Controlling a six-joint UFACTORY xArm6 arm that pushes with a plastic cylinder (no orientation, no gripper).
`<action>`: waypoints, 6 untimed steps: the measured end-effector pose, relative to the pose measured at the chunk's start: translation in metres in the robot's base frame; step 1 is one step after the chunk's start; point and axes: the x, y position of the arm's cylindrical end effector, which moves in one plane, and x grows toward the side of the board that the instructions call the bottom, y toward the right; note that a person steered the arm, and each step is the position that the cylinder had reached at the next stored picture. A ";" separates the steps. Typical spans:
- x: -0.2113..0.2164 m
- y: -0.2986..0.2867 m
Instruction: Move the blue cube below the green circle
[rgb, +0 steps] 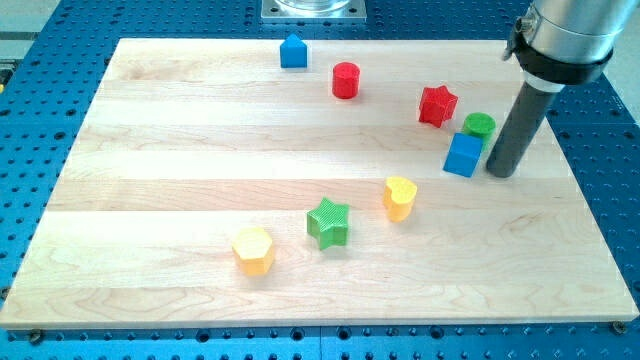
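**Desk:** Any labels or writing you can read?

**Me:** None that I can make out on the blocks, the board or the arm.

**Desk:** The blue cube, then.

**Me:** The blue cube (463, 155) is a plain, bright blue block with a lighter top face, turned a little so one corner faces the view's bottom. It sits on the wooden board (200, 150) at the view's right, below and to the left of the green circle (479, 125), the two touching or nearly so.

**Desk:** And your end of things?

**Me:** There are no fingers on this rig to be apart or together, only a dark rod. My tip (502, 172) is down at the board just to the right of the blue cube, a narrow gap showing between them, and below-right of the green circle.

**Desk:** What surrounds it?

**Me:** A red star (437, 105) lies up-left of the green circle, a red cylinder (345, 80) further left, and a blue house-shaped block (293, 51) near the top edge. Toward the bottom run a yellow heart (400, 197), a green star (328, 222) and a yellow hexagon (253, 249).
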 end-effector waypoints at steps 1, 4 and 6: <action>0.038 -0.050; -0.053 -0.085; -0.020 -0.067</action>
